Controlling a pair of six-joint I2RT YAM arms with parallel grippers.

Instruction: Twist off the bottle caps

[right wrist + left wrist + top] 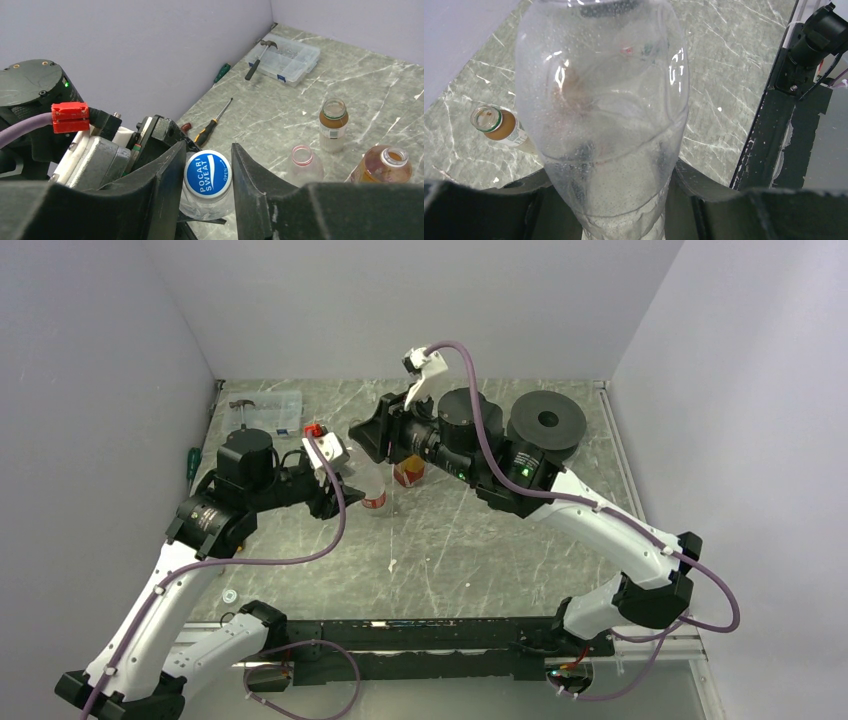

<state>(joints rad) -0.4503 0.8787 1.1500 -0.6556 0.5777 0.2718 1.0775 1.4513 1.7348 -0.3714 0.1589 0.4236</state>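
Observation:
My left gripper (624, 202) is shut on the plain clear bottle (604, 100) and holds it off the table; its fingers (704, 182) press the narrow waist. The bottle's blue-and-white cap (207, 172) sits between the fingers of my right gripper (207, 175), which touch it on both sides. In the top view the two grippers meet, left (335, 490) and right (366, 436), and this bottle shows between them. Three uncapped bottles stand on the table: an amber one with a green neck ring (333, 125), a clear one with a red neck ring (305, 165), a round amber one (382, 165).
A hammer (257, 52) lies on a clear plastic box (290, 60) at the back left. Screwdrivers lie along the left wall (215, 125). A black spool (546, 422) stands at the back right. A small white round piece (229, 594) lies near the front left.

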